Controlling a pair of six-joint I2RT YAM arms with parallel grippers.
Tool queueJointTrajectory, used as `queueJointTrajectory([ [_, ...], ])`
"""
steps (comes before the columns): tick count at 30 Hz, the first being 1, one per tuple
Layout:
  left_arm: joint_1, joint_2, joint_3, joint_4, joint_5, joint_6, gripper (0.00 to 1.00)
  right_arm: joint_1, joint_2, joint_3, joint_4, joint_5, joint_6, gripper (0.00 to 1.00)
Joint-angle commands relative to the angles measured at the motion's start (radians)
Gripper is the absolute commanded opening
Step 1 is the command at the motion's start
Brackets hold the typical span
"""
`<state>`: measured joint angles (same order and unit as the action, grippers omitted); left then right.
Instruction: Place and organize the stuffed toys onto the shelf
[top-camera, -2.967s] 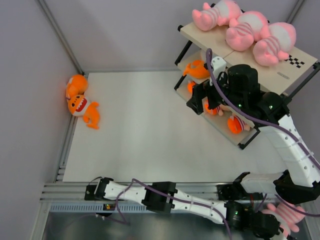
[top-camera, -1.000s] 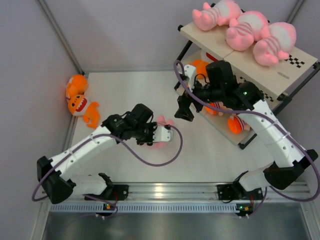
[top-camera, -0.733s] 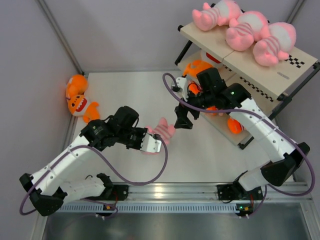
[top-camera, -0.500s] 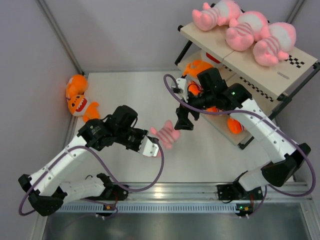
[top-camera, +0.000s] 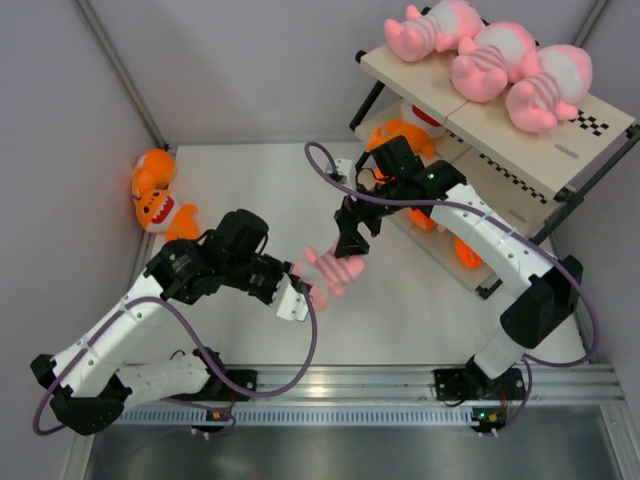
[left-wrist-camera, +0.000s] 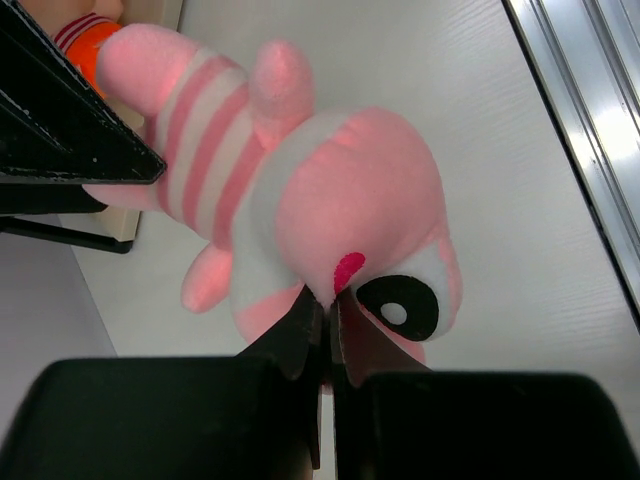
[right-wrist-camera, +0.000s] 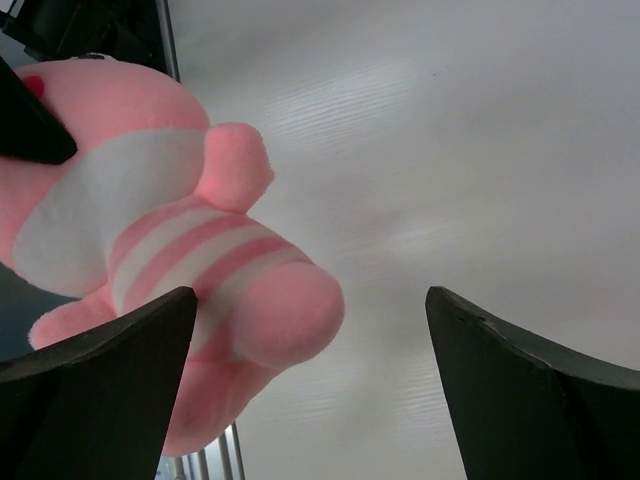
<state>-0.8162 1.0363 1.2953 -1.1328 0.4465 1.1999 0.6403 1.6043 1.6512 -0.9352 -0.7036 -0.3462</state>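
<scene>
My left gripper (top-camera: 303, 287) is shut on a pink striped plush toy (top-camera: 333, 270) and holds it above the table; in the left wrist view (left-wrist-camera: 320, 200) its jaws pinch the toy's face. My right gripper (top-camera: 350, 240) is open, its jaws wide apart around the toy's striped lower end (right-wrist-camera: 250, 290) without touching it. Three pink striped toys (top-camera: 490, 62) lie on the top board of the shelf (top-camera: 470, 115). Orange toys (top-camera: 395, 135) sit on its lower tiers. Two orange toys (top-camera: 158, 200) lie at the table's far left.
The shelf's black frame (top-camera: 500, 285) stands at the right of the white table (top-camera: 250, 200). A metal rail (top-camera: 330, 385) runs along the near edge. Grey walls close in the left and back.
My left arm swung up from the near edge with the pink toy and carried it leftward. My right gripper came away from the shelf and down to the toy's lower end.
</scene>
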Motion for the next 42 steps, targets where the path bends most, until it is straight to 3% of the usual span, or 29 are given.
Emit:
queueJointTrajectory([
  [1, -0.005, -0.019, 0.035, -0.007, 0.034, 0.033, 0.00, -0.018, 0.013, 0.022, 0.059, -0.089, 0.012, 0.98],
  [3, -0.005, -0.021, 0.027, -0.007, 0.031, 0.035, 0.00, -0.019, 0.013, -0.002, 0.078, -0.118, 0.021, 0.94],
  [6, -0.005, -0.025, 0.019, -0.007, 0.017, 0.033, 0.00, -0.018, 0.023, 0.004, 0.049, -0.145, 0.033, 0.57],
  [7, -0.005, -0.024, 0.019, -0.005, 0.003, 0.029, 0.00, -0.018, 0.023, 0.009, 0.036, -0.148, 0.033, 0.36],
  [8, -0.005, -0.025, 0.019, -0.005, -0.005, 0.021, 0.00, -0.018, 0.019, 0.009, 0.030, -0.149, 0.035, 0.27],
  [9, -0.005, -0.027, 0.021, -0.005, -0.014, 0.017, 0.00, -0.018, 0.005, 0.006, 0.020, -0.149, 0.036, 0.09],
  [10, -0.005, -0.027, 0.021, 0.010, -0.046, -0.011, 0.00, -0.018, -0.006, -0.002, 0.019, -0.148, 0.052, 0.00],
  [13, -0.003, -0.028, 0.019, 0.070, -0.136, -0.103, 0.02, -0.016, -0.050, -0.007, 0.032, -0.110, 0.111, 0.00],
  [14, -0.004, -0.031, 0.021, 0.111, -0.161, -0.124, 0.08, -0.016, -0.061, 0.001, 0.035, -0.068, 0.133, 0.00],
  [15, -0.003, -0.033, 0.021, 0.132, -0.182, -0.150, 0.32, -0.017, -0.085, 0.007, 0.044, -0.042, 0.157, 0.00],
  [16, -0.003, -0.038, 0.024, 0.149, -0.196, -0.195, 0.49, -0.016, -0.096, 0.025, 0.062, -0.010, 0.212, 0.00],
  [18, -0.003, -0.048, 0.036, 0.182, -0.230, -0.227, 0.77, -0.018, -0.124, 0.054, 0.078, 0.088, 0.266, 0.00],
  [19, -0.003, -0.053, 0.044, 0.182, -0.235, -0.252, 0.87, -0.018, -0.129, 0.097, 0.078, 0.117, 0.313, 0.00],
  [21, -0.003, -0.067, 0.070, 0.182, -0.247, -0.273, 0.98, -0.018, -0.144, 0.146, 0.085, 0.182, 0.338, 0.00],
  [28, -0.003, -0.117, 0.194, 0.249, -0.353, -0.399, 0.98, -0.018, -0.178, 0.415, 0.167, 0.403, 0.513, 0.00],
  [34, -0.003, -0.160, 0.170, 0.281, -0.427, -0.437, 0.98, -0.019, -0.187, 0.570, 0.347, 0.591, 0.601, 0.00],
  [42, -0.003, -0.194, 0.105, 0.314, -0.413, -0.444, 0.98, -0.025, -0.322, 0.475, 0.814, 1.191, 0.596, 0.00],
])
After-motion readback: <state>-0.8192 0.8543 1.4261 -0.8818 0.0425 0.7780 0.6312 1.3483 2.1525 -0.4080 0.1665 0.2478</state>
